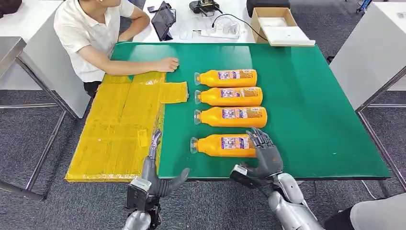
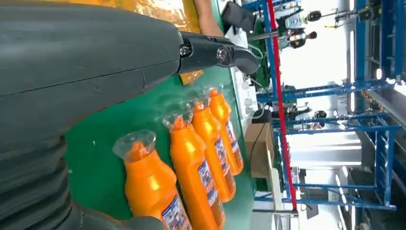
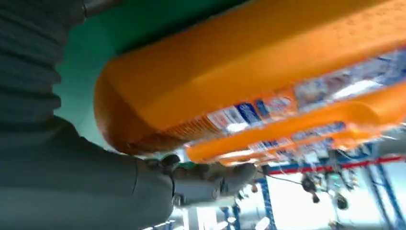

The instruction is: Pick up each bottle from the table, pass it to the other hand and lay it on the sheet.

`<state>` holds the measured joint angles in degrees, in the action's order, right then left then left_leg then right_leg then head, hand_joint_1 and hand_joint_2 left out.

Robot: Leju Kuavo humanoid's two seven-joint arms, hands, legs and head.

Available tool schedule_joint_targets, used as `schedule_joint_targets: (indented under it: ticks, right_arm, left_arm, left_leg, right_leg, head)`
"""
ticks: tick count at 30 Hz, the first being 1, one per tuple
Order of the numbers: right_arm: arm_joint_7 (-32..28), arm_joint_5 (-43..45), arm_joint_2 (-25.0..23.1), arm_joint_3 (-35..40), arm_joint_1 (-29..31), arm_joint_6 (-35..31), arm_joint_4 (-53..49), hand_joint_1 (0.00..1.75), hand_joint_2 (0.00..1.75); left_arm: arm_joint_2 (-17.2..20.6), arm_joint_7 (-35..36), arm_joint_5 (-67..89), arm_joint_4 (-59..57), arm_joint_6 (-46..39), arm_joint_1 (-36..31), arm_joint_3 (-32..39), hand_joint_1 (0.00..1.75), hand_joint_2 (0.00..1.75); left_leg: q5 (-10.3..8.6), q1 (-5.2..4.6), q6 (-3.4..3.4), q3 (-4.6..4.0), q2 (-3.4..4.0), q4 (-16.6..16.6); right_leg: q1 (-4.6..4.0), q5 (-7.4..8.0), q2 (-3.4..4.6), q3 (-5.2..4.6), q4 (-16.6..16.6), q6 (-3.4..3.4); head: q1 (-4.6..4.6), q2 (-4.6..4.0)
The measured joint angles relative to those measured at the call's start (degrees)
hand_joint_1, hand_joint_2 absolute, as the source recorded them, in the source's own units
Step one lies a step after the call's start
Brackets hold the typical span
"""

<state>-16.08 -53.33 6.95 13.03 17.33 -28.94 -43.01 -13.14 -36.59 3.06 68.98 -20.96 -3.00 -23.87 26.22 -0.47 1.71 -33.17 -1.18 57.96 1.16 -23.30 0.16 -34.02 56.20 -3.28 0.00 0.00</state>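
Head view shows the green table point(image 1: 306, 120) with the yellow sheet point(image 1: 119, 129) along its left side, and four orange bottles lying in a row at the middle. The right hand point(image 1: 264, 152) rests at the base end of the nearest bottle point(image 1: 225, 145) — whether its fingers have closed I cannot tell. The left hand point(image 1: 155, 175) waits with fingers apart near the table's front edge. A firm wrap around the body — not the label's slick end — should suit the handover.

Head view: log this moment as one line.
right hand: at base of nearest bottle, grip unclear | left hand: open, at table edge | bottles lying on table: four | sheet: bare
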Motion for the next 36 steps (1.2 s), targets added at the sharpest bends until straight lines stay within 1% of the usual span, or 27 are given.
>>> schedule_joint_targets:
  ticks: [5,11,21,25,26,27,28,30,32,36]
  right_arm:
    - [4.82,-2.4,-0.02,1.07,2.19,1.42,2.05,0.0,1.75]
    - [8.04,-4.58,-0.26,2.14,4.44,2.86,4.21,0.0,1.75]
    - [8.74,-5.24,-0.44,2.82,5.75,2.86,5.77,0.0,1.75]
    - [10.72,-6.51,-0.57,3.34,6.4,3.91,6.16,0.0,1.75]
    - [11.12,-6.66,-0.57,3.45,6.64,4.72,6.31,0.23,1.75]
    - [11.51,-6.71,-0.59,3.63,7.0,5.82,6.53,1.59,1.75]
    - [11.78,-6.64,-0.66,3.72,7.45,7.09,6.8,1.75,1.75]
    - [11.99,-5.79,-0.81,3.78,8.67,11.31,7.87,1.75,1.75]
    - [12.02,-5.26,-0.85,3.87,9.76,14.17,8.85,1.75,1.75]
    - [13.02,-5.31,-1.79,4.7,11.48,16.74,10.36,1.75,1.75]
  left_arm:
    - [0.0,0.63,0.48,0.07,0.35,0.05,-0.02,0.0,1.75]
    - [0.0,1.05,0.63,0.55,0.52,0.27,-0.02,0.0,1.75]
    - [0.02,1.09,0.63,1.01,0.57,0.54,-0.02,0.0,1.75]
    - [0.02,1.29,0.63,1.47,0.81,0.74,-0.02,0.0,1.75]
    - [0.02,1.4,0.63,1.62,0.9,0.74,-0.02,0.0,1.75]
    - [0.04,1.48,0.63,1.79,1.05,0.77,0.0,0.0,1.75]
    - [0.04,1.55,0.61,1.9,1.24,0.76,0.0,0.0,1.75]
    - [0.04,1.62,0.61,1.92,1.66,0.72,-0.02,0.0,1.75]
    - [0.07,1.68,0.48,1.92,1.79,0.73,0.0,0.0,1.75]
    - [0.74,1.68,-0.07,3.93,1.7,2.04,0.04,0.0,1.75]
  left_leg:
    - [-0.01,0.0,0.01,0.04,-0.02,0.0]
    - [-0.04,0.0,0.05,0.19,0.01,0.0]
    - [-0.04,0.0,0.05,0.22,0.0,0.0]
    - [-0.04,0.0,0.05,0.25,0.03,0.0]
    - [-0.04,0.0,0.05,0.27,0.02,0.0]
    - [-0.04,0.0,0.05,0.3,0.03,0.0]
    - [-0.04,0.0,0.05,0.33,0.05,0.0]
    - [-0.03,0.0,0.05,0.48,0.15,0.0]
    - [0.0,0.0,0.06,0.64,0.25,-0.02]
    - [0.03,0.0,0.03,0.85,0.38,-0.03]
  right_leg:
    - [0.0,0.0,0.0,0.03,-0.01,0.0]
    - [0.0,0.02,0.01,0.16,-0.02,-0.01]
    - [0.0,0.02,0.01,0.19,-0.01,-0.01]
    - [0.0,0.02,0.02,0.21,-0.02,0.0]
    - [0.0,0.02,0.02,0.23,-0.02,0.0]
    - [0.0,0.02,0.02,0.25,-0.02,0.0]
    - [0.0,0.02,0.02,0.27,-0.03,0.0]
    - [0.0,0.02,0.06,0.37,-0.04,0.0]
    - [-0.01,0.01,0.1,0.55,-0.07,0.0]
    - [-0.02,0.02,0.23,0.67,-0.08,0.02]
  head:
    - [0.02,0.0]
    - [0.02,0.0]
    - [0.02,0.0]
    - [0.02,-0.02]
    - [0.02,0.0]
    - [0.02,-0.02]
    - [0.02,-0.02]
    - [0.02,0.0]
    - [0.02,0.0]
    - [0.04,0.0]
